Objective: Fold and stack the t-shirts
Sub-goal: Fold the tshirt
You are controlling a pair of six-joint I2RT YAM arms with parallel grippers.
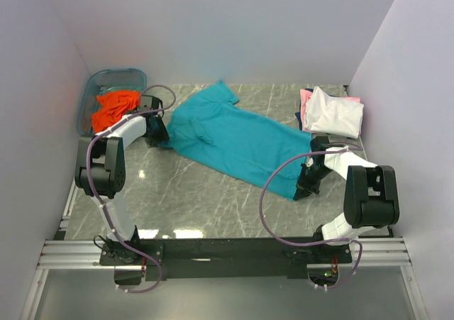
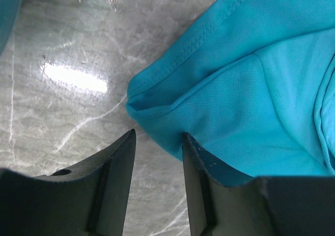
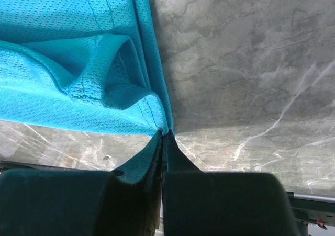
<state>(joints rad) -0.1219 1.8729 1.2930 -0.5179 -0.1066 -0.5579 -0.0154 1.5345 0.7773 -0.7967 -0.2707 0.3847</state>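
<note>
- The teal t-shirt [image 1: 241,139] lies spread on the grey marble surface [image 1: 198,192], diagonally from the far left to the near right, with some wrinkles near its collar end.
- The right gripper [image 1: 306,185] is at the near right corner of this shirt. In the right wrist view its fingers are pressed together on the hem of the teal t-shirt [image 3: 78,63], and the cloth bunches into a small fold just in front of the right gripper [image 3: 163,136].
- The left gripper [image 1: 157,137] is at the far left edge of the shirt. In the left wrist view the left gripper [image 2: 158,136] has its fingers spread, and a corner of the teal t-shirt [image 2: 251,89] reaches into the gap between them; the cloth is not pinched.
- The orange t-shirt [image 1: 115,107] lies crumpled in the translucent blue tub [image 1: 92,93] at the far left.
- The white t-shirt [image 1: 333,113] lies folded at the far right, on top of the pink t-shirt [image 1: 306,96].
</note>
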